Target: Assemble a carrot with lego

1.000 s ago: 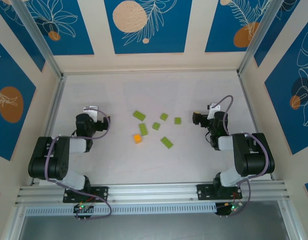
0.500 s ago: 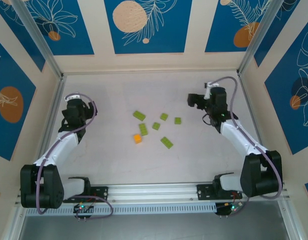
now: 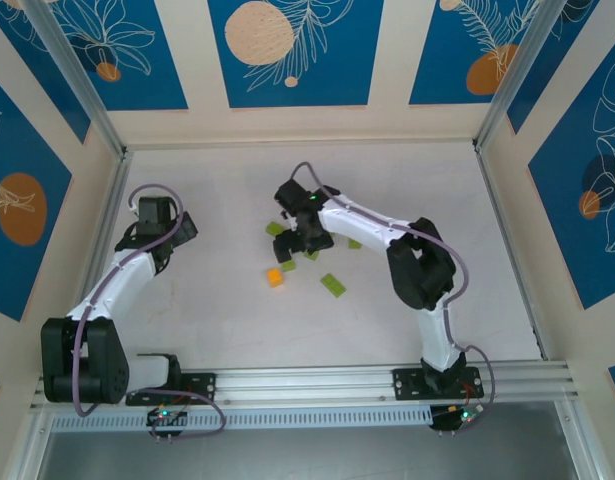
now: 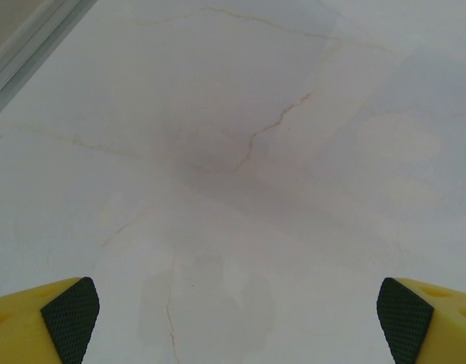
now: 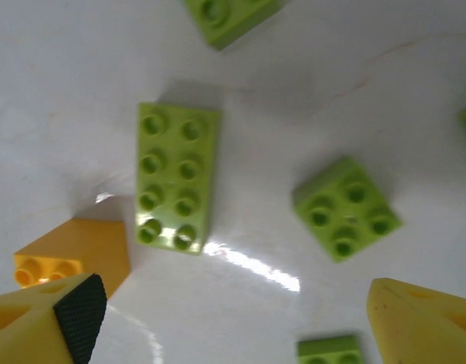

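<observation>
The lego bricks lie loose and apart at the table's middle, none joined to another. The orange brick [image 3: 275, 277] [image 5: 73, 256] sits on the near side, with a lime-green brick [image 3: 333, 285] to its right. My right gripper [image 3: 299, 245] [image 5: 244, 315] hovers open over the cluster. Below it lie a long green brick [image 5: 177, 178] and a square green brick [image 5: 346, 206], both ahead of the fingertips, with another green brick between the fingers. Other green bricks [image 5: 229, 15] [image 5: 329, 350] lie around. My left gripper [image 3: 177, 230] [image 4: 236, 318] stands open over bare table at the left.
The white table [image 3: 217, 320] is ringed by aluminium rails, with one rail [image 4: 28, 45] close to the left gripper. The right arm [image 3: 387, 232] stretches across the middle, covering part of the green bricks. Patterned blue walls stand behind and at both sides.
Both arms unfolded from near their bases. The right arm then swung left from the right side to above the bricks. The left gripper stayed out at the left.
</observation>
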Available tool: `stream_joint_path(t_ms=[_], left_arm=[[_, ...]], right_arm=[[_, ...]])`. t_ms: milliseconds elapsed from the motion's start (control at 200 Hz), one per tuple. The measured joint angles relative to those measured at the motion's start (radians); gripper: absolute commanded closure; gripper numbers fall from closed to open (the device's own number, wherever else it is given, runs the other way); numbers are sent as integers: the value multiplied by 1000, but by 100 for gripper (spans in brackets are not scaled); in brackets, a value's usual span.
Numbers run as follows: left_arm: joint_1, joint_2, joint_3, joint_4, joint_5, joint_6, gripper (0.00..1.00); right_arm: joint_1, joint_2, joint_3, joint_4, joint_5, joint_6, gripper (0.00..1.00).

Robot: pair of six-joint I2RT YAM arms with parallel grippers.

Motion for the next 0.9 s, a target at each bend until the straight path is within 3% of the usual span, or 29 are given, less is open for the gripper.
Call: stream_joint_path(t_ms=[280,900], left_arm=[[0,-2,0,-2,12,0,4],[0,-13,0,-2,31,0,3]], right_arm=[[42,93,163,-66,-24,33,30],[33,249,314,-131,-11,33,43]])
